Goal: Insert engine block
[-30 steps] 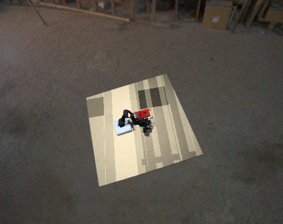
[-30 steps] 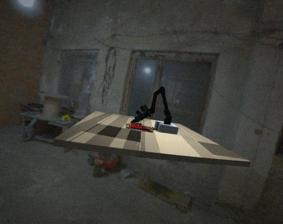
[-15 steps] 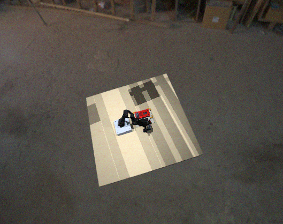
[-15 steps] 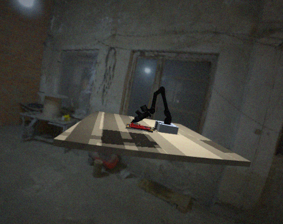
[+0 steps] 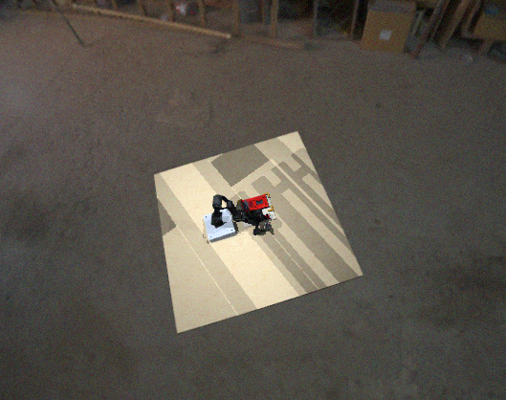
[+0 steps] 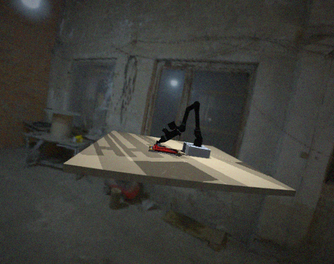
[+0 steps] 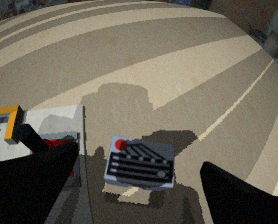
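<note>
The engine block is a small light grey block with black stripes and a red dot on top. It is beside the car body, outside it, between the spread fingers. Whether its underside rests flat on the table cannot be told. The car body is red; in the wrist view its pale end panel shows at the left, partly behind the left finger. The opening and rib cannot be made out. My gripper is open, low beside the car body, with a finger on each side of the block, holding nothing.
A yellow-orange bracket stands up at the car body's end, left of the fingers. The arm's pale base box stands close to the car body. Striped shadows cross the table top.
</note>
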`<state>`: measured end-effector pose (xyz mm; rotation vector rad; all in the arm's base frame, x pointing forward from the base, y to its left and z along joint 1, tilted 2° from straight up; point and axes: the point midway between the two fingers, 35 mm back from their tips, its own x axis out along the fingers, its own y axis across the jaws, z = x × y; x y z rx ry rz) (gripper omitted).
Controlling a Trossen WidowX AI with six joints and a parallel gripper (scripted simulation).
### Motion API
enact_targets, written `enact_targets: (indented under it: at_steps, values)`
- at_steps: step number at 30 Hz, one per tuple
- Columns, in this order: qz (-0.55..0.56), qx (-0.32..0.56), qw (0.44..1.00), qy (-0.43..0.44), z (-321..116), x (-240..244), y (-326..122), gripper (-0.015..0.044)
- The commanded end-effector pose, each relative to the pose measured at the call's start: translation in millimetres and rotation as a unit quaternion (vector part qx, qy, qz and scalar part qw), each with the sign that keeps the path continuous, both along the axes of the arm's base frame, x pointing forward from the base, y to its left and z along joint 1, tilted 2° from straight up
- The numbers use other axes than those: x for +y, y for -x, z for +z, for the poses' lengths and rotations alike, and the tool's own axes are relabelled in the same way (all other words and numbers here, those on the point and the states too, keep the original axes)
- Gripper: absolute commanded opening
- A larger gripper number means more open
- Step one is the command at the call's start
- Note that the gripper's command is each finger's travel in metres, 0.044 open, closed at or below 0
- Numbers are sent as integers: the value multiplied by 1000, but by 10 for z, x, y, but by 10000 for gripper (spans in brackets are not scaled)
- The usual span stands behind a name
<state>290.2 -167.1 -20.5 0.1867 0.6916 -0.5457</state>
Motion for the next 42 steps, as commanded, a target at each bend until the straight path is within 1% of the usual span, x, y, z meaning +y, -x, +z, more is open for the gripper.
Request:
enact_targets:
  at_steps: [1, 24, 33, 42]
  values:
    - [-3, 2, 1000, 0, 85, 54, 95, 440]
    - [2, 1, 1000, 2, 93, 47, 68, 440]
    - [88, 106, 990, 40, 21, -40, -90, 440]
    - [192, 209, 956, 71, 17, -107, -210, 440]
